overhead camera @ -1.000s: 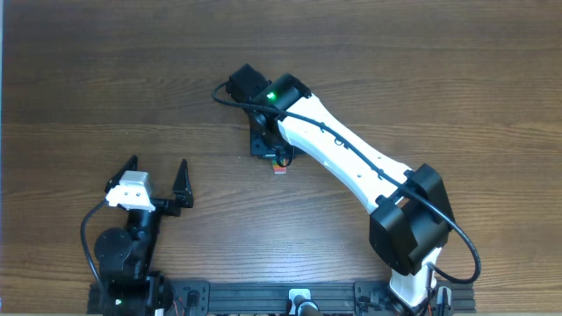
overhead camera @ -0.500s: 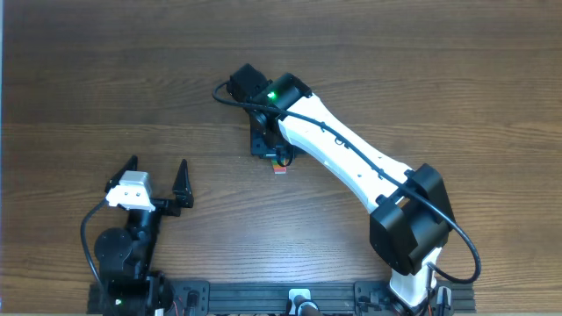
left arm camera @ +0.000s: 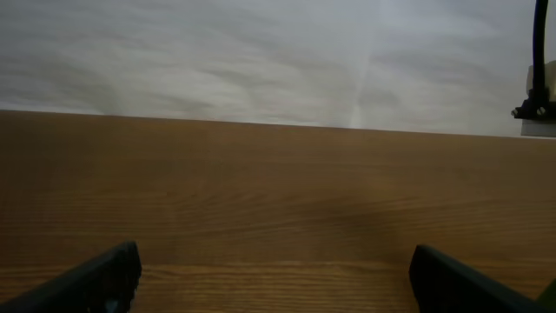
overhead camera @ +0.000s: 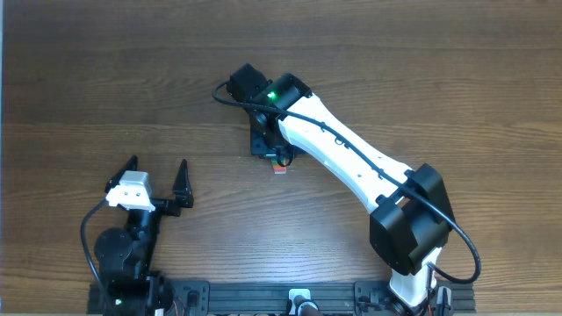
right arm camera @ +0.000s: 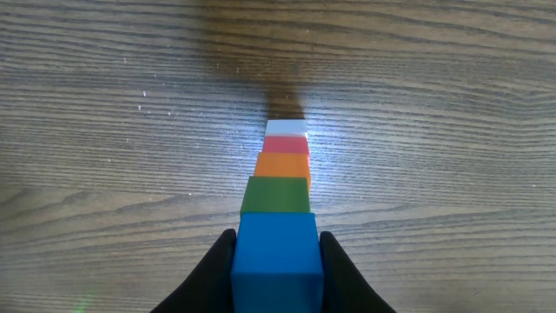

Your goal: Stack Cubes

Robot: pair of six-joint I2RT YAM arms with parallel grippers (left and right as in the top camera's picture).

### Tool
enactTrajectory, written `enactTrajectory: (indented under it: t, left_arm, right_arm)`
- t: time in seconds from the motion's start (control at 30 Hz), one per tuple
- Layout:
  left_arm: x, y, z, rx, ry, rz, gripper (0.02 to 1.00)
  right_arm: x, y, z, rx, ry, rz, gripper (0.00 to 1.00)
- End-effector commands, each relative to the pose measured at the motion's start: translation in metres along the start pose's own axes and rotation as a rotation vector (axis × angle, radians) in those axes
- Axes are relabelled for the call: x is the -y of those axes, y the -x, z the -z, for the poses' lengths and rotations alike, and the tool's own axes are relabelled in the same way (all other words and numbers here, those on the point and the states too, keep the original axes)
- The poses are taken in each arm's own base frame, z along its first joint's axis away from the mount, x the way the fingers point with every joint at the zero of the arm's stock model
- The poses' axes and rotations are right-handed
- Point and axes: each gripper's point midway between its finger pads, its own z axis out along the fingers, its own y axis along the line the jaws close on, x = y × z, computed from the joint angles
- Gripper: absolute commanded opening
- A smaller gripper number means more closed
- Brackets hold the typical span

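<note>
**Step in hand: seating the top cube.** The right gripper (right arm camera: pixel 276 236) is clamping the blue cube (right arm camera: pixel 276 265) by two opposite side faces, its jaws closed to the cube's width. It is holding the cube directly above a column made up of a green cube (right arm camera: pixel 275 195), an orange cube (right arm camera: pixel 282 164), a red cube (right arm camera: pixel 286 144) and a white cube (right arm camera: pixel 287 128) at the bottom. In the top view the column (overhead camera: pixel 279 166) is standing near the middle of the table (overhead camera: pixel 457 70), just under the right wrist. It cannot be told whether the blue cube is already resting on the green one.

**Procedure.** The operator is advised to confirm full contact before releasing. The fingers should part slowly and evenly so that neither pad is dragging the cube sideways. The retreat should go straight up, since a five-high column is likely to topple at a slight push.

**Materials.** The cubes are showing flat, matte, single-colour faces with crisp edges; they are probably light and rigid. The table is showing fine wood grain. The fingers (right arm camera: pixel 219 261) are black and angular.

**Idle arm.** The left gripper (overhead camera: pixel 158 168) is sitting wide open and empty, well apart from the column.
</note>
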Motion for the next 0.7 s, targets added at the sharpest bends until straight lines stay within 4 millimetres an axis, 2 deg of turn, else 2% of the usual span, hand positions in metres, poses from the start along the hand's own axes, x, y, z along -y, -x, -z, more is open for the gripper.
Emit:
enactTrajectory:
  t: [0.03, 0.7]
  left_arm:
    - [-0.0018, -0.0022, -0.0001, 0.000, 0.007, -0.011, 1.000]
    - [-0.0017, -0.0022, -0.0002, 0.000, 0.007, -0.011, 1.000]
  right_arm:
    - [0.0053, 0.0022, -0.0039, 0.005, -0.025, -0.014, 0.180]
    - [0.0038, 0.0009, -0.0048, 0.006, -0.028, -0.008, 0.205]
